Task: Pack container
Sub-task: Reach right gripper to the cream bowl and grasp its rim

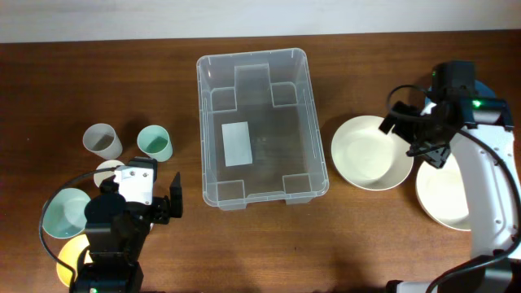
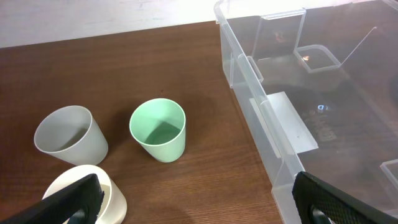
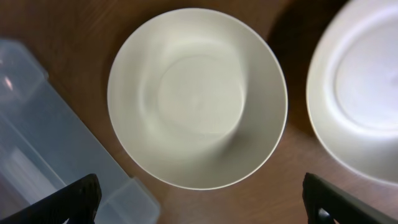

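The right gripper (image 1: 413, 138) hangs straight over the cream bowl (image 1: 370, 152), fingers spread wide, holding nothing. The clear container (image 1: 281, 150) sits mid-table, empty, just left of that bowl, long axis running away from the robot. The left gripper (image 2: 205, 205), likewise spread, faces the green cup (image 2: 158, 129).

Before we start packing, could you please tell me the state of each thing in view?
container: upright, lidless, empty.
grey cup: upright, empty.
green cup: upright, empty.
white cup: partly hidden by left hand.
mint bowl: upright, partly under left arm.
yellow bowl: mostly hidden under left arm.
cream bowl: upright, empty.
second cream bowl: partly under right arm.
left hand: open, holding nothing.
right hand: open, above cream bowl.
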`<state>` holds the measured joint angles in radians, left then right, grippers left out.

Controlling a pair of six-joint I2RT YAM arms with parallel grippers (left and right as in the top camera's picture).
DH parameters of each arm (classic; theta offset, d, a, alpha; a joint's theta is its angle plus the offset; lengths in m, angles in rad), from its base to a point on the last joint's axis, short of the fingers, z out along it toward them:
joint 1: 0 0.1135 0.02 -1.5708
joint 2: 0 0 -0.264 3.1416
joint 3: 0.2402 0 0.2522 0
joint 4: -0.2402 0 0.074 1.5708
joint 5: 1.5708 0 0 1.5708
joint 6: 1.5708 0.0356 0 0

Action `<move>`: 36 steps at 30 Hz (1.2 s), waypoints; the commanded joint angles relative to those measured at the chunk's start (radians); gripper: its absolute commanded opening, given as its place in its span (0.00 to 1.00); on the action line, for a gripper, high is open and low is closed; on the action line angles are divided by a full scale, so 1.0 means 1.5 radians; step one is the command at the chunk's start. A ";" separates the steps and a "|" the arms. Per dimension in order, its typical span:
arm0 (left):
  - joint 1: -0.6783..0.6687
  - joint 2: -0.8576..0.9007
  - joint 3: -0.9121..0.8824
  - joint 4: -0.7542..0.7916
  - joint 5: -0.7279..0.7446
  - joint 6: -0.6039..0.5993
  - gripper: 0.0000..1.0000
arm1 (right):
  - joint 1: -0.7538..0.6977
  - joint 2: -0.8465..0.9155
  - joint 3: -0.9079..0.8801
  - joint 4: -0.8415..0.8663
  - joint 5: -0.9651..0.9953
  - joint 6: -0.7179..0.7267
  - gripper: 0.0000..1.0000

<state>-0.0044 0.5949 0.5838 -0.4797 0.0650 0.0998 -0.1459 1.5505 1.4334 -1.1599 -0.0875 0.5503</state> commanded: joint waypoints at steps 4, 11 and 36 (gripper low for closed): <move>0.001 -0.002 0.014 0.000 0.009 -0.011 1.00 | -0.009 0.003 -0.105 0.055 -0.013 0.083 0.99; 0.001 -0.002 0.014 0.000 -0.028 -0.011 1.00 | -0.009 0.003 -0.228 0.168 -0.022 0.083 0.99; 0.001 0.014 0.014 0.015 -0.030 -0.011 0.99 | -0.009 0.005 -0.425 0.466 0.029 0.143 0.96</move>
<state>-0.0044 0.6155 0.5846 -0.4633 0.0261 0.0921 -0.1566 1.5555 0.8036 -0.4767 -0.0677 0.7563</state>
